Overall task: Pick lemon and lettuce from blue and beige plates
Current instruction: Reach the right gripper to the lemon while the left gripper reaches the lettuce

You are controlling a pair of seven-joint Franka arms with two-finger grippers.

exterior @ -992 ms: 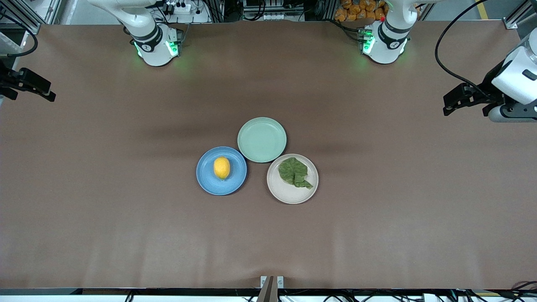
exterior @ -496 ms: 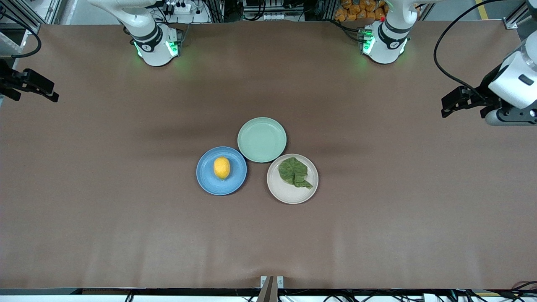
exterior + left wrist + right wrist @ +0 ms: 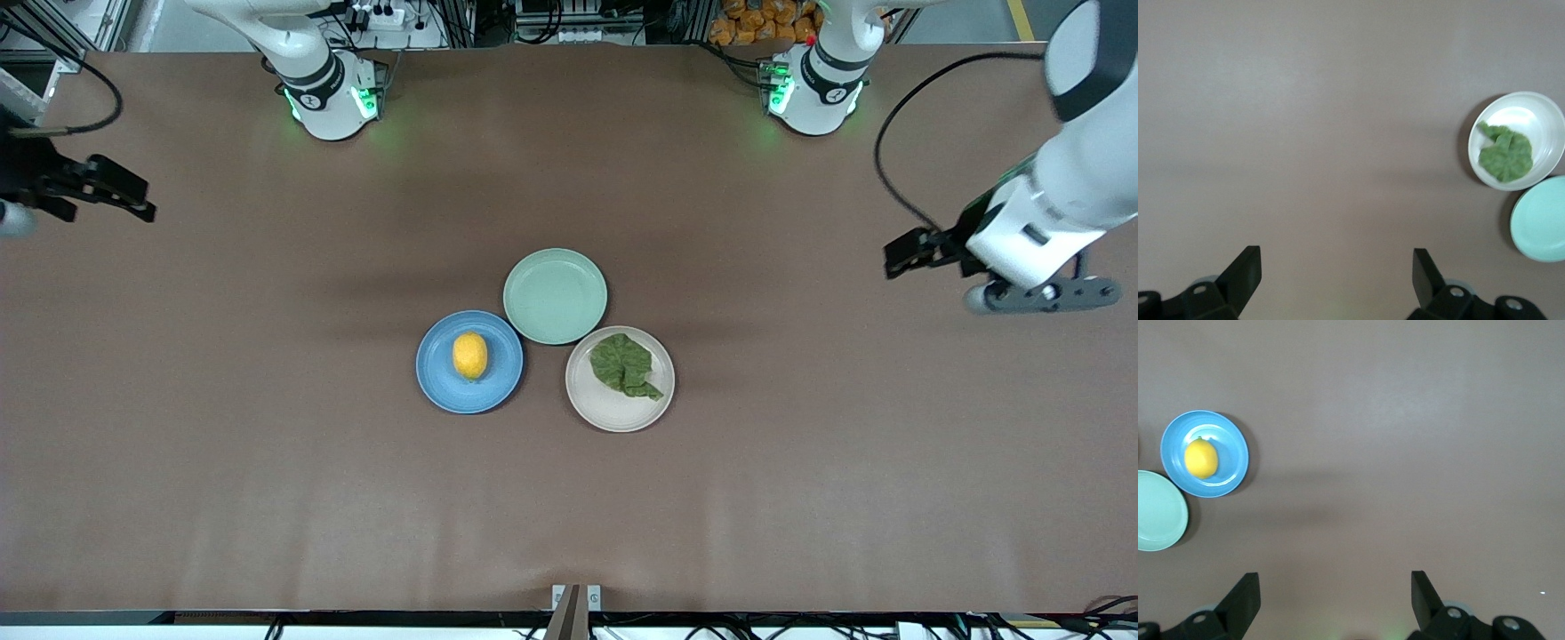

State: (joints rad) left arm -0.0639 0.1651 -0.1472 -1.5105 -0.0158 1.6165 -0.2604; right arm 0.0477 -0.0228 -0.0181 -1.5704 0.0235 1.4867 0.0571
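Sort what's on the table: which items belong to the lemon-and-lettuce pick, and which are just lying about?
Belongs to the job:
- lemon on the blue plate
- lettuce on the beige plate
- left gripper and right gripper, both open over bare table

Just lying about:
- mint-green plate, nothing on it

mint plate [image 3: 1540, 220] cut off at both wrist views' edges; right gripper [image 3: 133, 197] arm cropped at front view's edge.

Brown table [image 3: 267, 462], perhaps cloth-covered.
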